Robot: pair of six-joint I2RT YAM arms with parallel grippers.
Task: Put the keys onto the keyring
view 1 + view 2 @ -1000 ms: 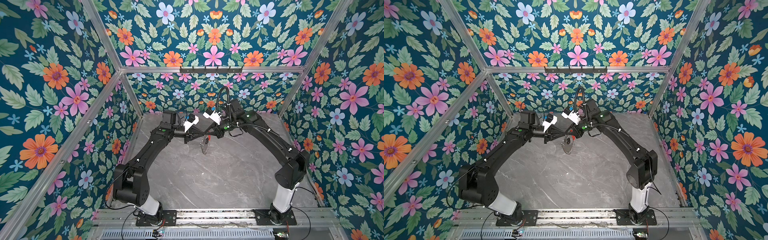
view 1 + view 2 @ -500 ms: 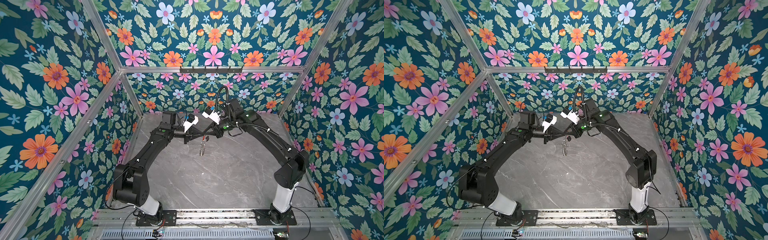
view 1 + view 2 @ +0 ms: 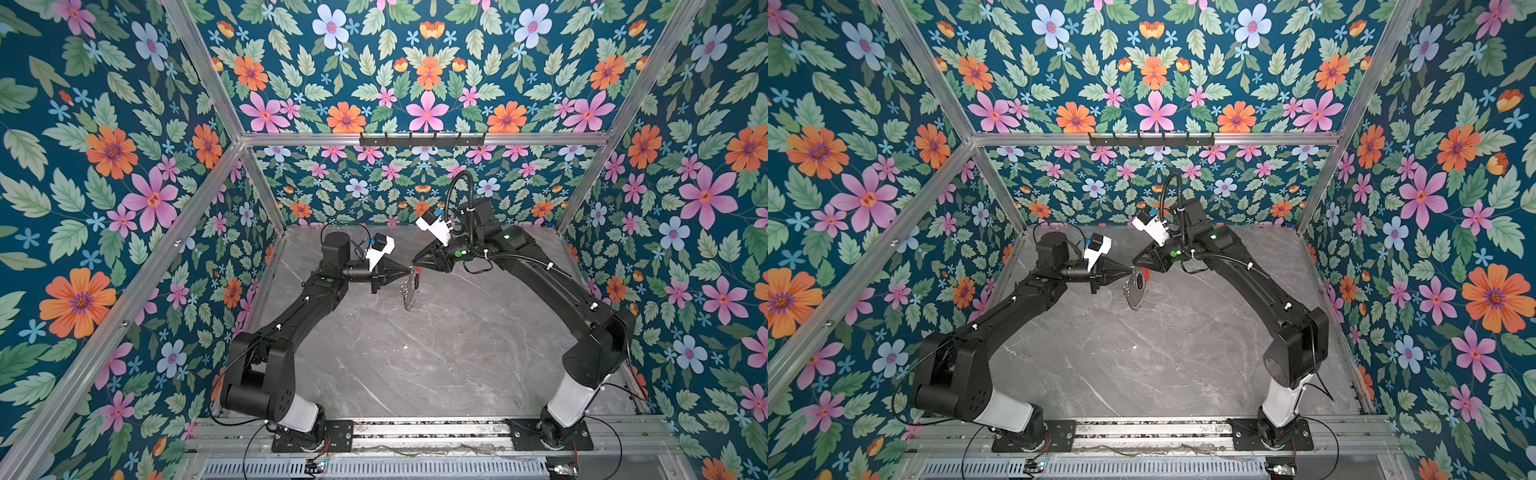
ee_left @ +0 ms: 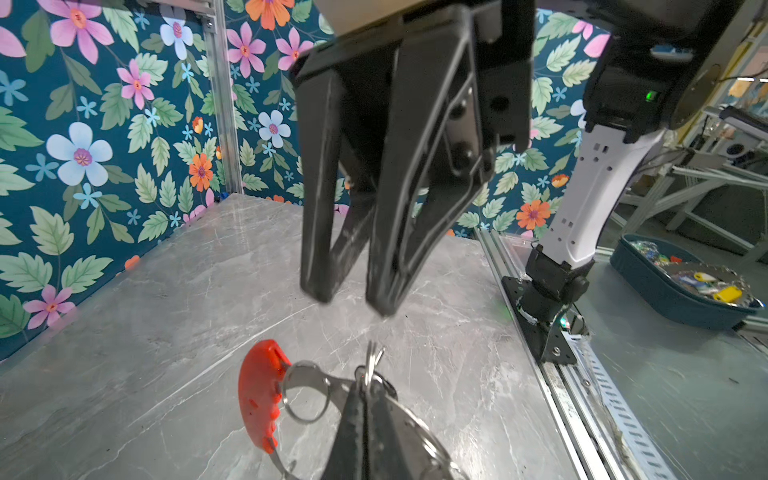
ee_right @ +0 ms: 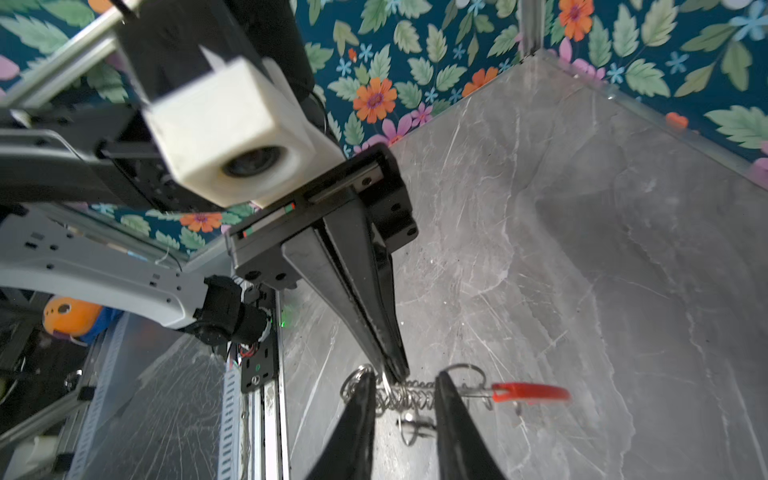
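Past the front rail (image 3: 415,430) and the grey bench (image 3: 415,365), mid-air between both arms: keyring (image 3: 1136,291) hangs on edge from left end effector (image 4: 365,386), jaws together on its rim loops, red curved piece (image 4: 259,395) just beside the pinch. Right end effector (image 4: 352,301) close by, jaws apart, holding nothing. Judged step: right side readies to work one loop. Best done with left clamp firm so the disc does not swing, right tips meeting a single loop squarely. Black oval piece hangs beside the red one; loops bunch edge-on, hard to separate. Hook rack (image 3: 422,140) on far wall.
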